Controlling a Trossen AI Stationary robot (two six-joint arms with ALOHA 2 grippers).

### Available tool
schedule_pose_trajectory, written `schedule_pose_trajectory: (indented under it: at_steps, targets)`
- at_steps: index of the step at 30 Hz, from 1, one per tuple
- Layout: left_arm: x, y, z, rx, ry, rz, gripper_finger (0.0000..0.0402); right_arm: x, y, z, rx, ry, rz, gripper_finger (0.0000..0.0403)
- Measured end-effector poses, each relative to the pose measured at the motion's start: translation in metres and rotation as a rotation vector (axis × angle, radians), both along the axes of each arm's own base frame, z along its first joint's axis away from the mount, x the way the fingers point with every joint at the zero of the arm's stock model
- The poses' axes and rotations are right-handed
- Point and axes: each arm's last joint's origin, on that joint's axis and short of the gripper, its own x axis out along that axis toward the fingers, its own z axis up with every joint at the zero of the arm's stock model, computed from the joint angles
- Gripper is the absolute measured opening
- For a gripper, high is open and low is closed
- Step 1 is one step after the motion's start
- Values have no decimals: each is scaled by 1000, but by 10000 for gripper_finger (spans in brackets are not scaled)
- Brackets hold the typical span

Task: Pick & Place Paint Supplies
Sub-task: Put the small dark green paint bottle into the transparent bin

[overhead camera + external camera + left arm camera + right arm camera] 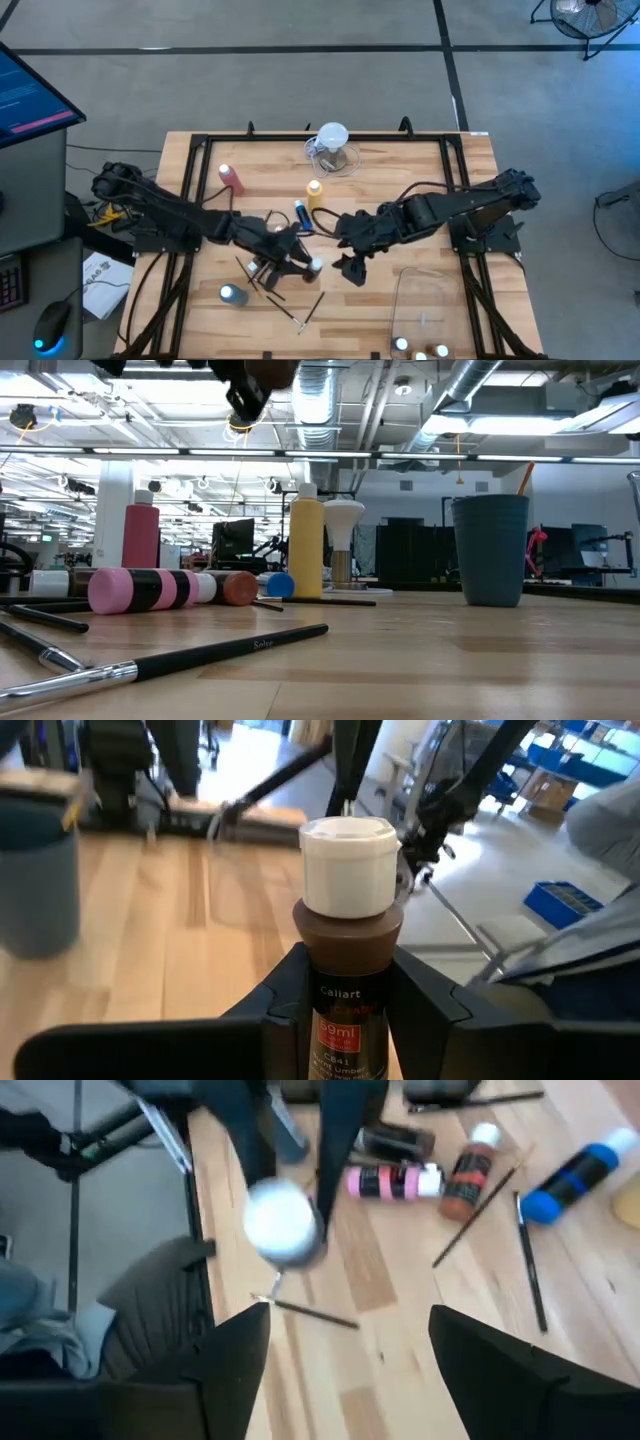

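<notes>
My left gripper (292, 256) is shut on a small brown paint bottle (345, 1010) with a white cap (315, 266), raised above the table's middle. My right gripper (352, 270) is open and empty just to the right of the cap, its fingers (225, 1365) apart. A pink bottle (150, 588), a brown-orange bottle (236, 588) and a blue bottle (300, 213) lie on their sides on the table. The yellow bottle (315, 190) and the pink-red bottle (232, 178) stand upright. Thin dark brushes (300, 310) lie flat. My left gripper pinches the brown bottle's body (345, 1020), just below its shoulder, between its two fingers (285, 990). The bottle stands roughly upright across the fingers, its white cap (347, 860) up above them. It is lifted clear of the table.
A clear bin (425, 305) at the near right holds small white-capped bottles (401, 345). A grey-blue cup (232, 294) stands near left. The lamp with a white round top (332, 145) stands at the far middle. Bare wood lies between the bin and my right gripper.
</notes>
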Motion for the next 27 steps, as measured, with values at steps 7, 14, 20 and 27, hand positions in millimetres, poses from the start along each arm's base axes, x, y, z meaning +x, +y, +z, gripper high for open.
schedule_pose_trajectory:
  at_steps: [7,14,20,27]
  targets:
    - [23,0,-19,-33,86,7,79,-3,4,-5,0,23,1,275]
    - [27,-3,-19,-42,89,-30,79,5,8,-22,-39,88,21,276]
    - [26,-5,-19,-41,89,-35,79,19,10,-39,-31,129,31,276]
    - [26,-5,-19,-39,92,-36,79,23,11,-37,-30,98,59,276]
